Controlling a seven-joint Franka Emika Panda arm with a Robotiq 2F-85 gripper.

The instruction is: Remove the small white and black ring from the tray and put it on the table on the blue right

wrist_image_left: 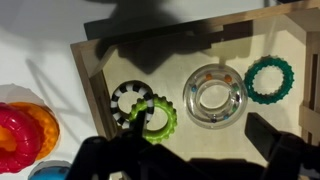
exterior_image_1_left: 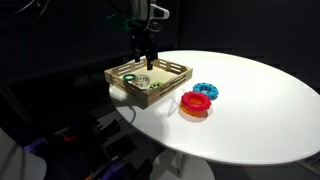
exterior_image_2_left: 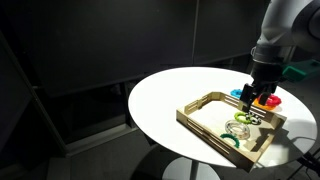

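Gripper (exterior_image_1_left: 147,64) hangs over the tray, jaws spread wide, nothing in them. In the wrist view the dark fingers (wrist_image_left: 275,145) sit far apart with bare tray floor between.

Under it, the small white and black ring (wrist_image_left: 119,100) lies flat in the tray (wrist_image_left: 88,85), at the end nearest the rings outside. It has a smooth rim and alternating black and white stripes, and looks like hard moulded plastic. My read: light, stiff, not fragile, a bit slick, and thin, so there's little height to pinch.

Snag: a lime-green ring (wrist_image_left: 170,122) of similar size overlaps its edge. Best hold is probably one finger through the hole and one outside, on the arc away from the green. Otherwise the green may get dragged along.

Further across the tray are a larger clear-pale ring (wrist_image_left: 193,100) and a teal toothed ring (wrist_image_left: 251,80), both apart from it. The tray is light wood with low slotted walls.

Beyond, on the smooth white table (exterior_image_1_left: 260,110), are the bumpy blue ring (exterior_image_1_left: 206,91) and a bigger red ring (exterior_image_1_left: 196,104) just beside it.
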